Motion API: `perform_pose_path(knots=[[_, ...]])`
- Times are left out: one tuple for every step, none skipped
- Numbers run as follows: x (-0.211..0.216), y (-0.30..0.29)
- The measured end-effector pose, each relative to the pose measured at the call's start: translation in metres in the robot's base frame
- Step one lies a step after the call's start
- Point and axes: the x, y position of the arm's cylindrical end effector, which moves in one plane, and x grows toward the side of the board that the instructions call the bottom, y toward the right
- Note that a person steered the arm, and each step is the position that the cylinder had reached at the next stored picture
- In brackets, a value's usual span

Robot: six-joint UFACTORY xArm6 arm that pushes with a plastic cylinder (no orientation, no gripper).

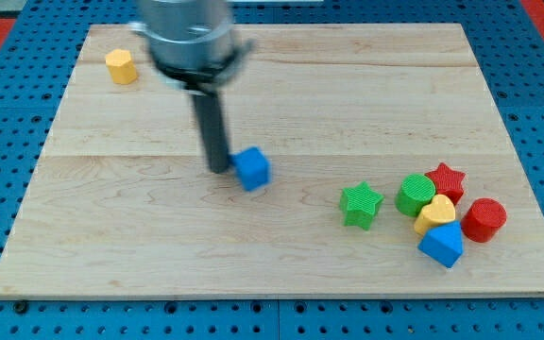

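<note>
A: Item one, what you cannot see. The arm's upper body (187,33) is blurred and cut off at the view's top, so its joints are unreadable. No claw shows: the arm ends in a plain rod, with nothing that opens or grips, and it holds nothing.

B: And the pose?

A: Item two. The dark rod (212,123) hangs nearly upright from the grey collar, leaning slightly toward 5 o'clock. My tip (220,170) meets the wooden board (111,236) just left of centre.

B: What is at the tip?

A: Item three. You have a blue cube (252,169) at 3 o'clock of the tip, just beside it; touching or a hair apart, you cannot tell. It sits turned, one corner toward the view's bottom; no long axis to record.

B: The rest?

A: Item four. Yellow hexagonal block (120,67), well apart at 10 o'clock. At 4 o'clock, a green star (361,204), then a cluster packed close: green round block (415,195), red star (446,179), yellow heart-like block (434,214), red cylinder (484,219), blue angular block (441,245), its shape hard to make out
</note>
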Motion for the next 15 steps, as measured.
perform_pose_path(knots=[[0.009, 0.009], [0.004, 0.015], [0.007, 0.091], [0.002, 0.095], [-0.092, 0.016], [-0.145, -0.005], [-0.145, -0.008], [-0.145, -0.009], [-0.145, -0.016], [-0.147, -0.056], [-0.107, -0.104], [-0.03, -0.109], [0.021, -0.092], [0.049, 0.003], [0.056, 0.054]])
